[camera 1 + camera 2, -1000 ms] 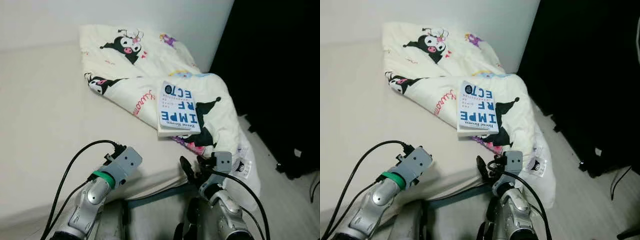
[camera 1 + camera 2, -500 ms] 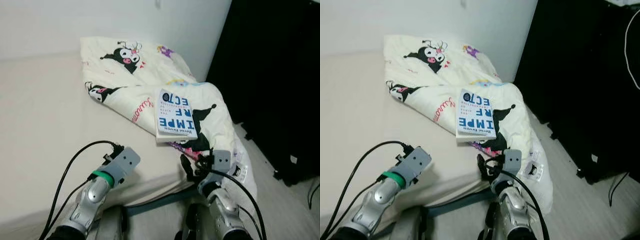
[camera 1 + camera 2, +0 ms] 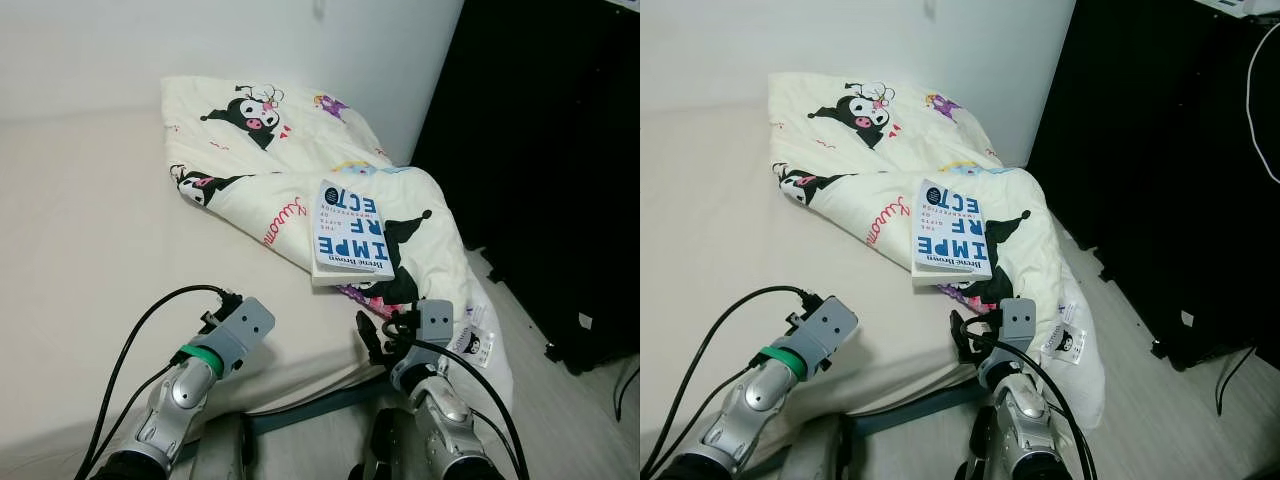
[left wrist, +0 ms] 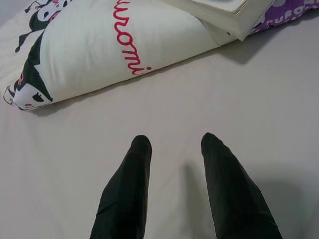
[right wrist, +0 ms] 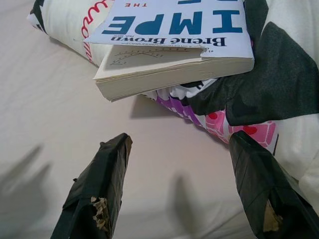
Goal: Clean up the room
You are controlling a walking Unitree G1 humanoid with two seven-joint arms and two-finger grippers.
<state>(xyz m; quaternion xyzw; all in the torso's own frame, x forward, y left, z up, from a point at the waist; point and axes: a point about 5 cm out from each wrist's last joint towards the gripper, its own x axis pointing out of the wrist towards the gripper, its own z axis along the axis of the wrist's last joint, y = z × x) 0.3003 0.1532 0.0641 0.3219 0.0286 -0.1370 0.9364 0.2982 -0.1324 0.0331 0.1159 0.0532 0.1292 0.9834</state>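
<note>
Book (image 5: 172, 50): stiff paperback, light, on soft blanket (image 3: 260, 150) | Right gripper (image 5: 182, 191): jaws apart, empty, near | You: pinch overhanging near edge | Left gripper (image 4: 174, 149): parted, idle.

You get even, soft indoor light on the bed (image 3: 80, 220), sharp and free of glare. The book (image 5: 174, 55) casts a faint shadow. The dark cabinet (image 3: 560, 150) at right loses detail.

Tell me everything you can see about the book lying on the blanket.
The book is a thick white paperback with large blue letters and a smaller dark author line on its cover. It lies closed, cover up, on the cartoon-print blanket on the bed, its lower end jutting past a fold. The top cover curls slightly. Nothing grips it; the right gripper faces it, open.
</note>
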